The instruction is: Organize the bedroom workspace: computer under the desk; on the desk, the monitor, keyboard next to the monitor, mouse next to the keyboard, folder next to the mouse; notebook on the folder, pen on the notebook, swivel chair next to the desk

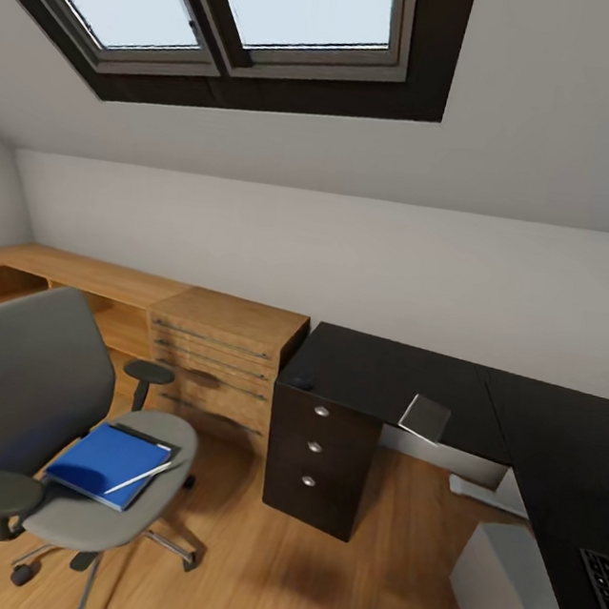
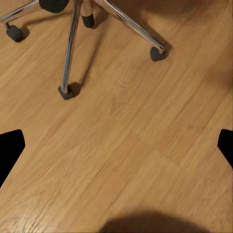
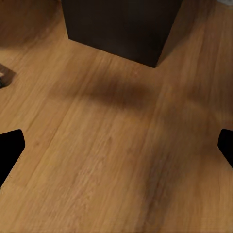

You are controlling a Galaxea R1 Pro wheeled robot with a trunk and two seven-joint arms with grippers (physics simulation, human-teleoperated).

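Both my grippers (image 2: 116, 145) (image 3: 116, 145) hang open, empty, above the floor; next I should reach the bright blue flat folder (image 1: 109, 461) on the grey padded swivel chair (image 1: 34, 384).

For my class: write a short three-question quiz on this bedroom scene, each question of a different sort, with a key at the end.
1. True or false: the folder lies on the desk.
2. Multiple choice: what rests on the folder? A) a mouse B) the pen C) a monitor
3. Fill in: the small dark grey notebook lies on the ____.

Key
1. False; it lies on the swivel chair seat.
2. B.
3. desk, above the kneehole beside the drawer unit.
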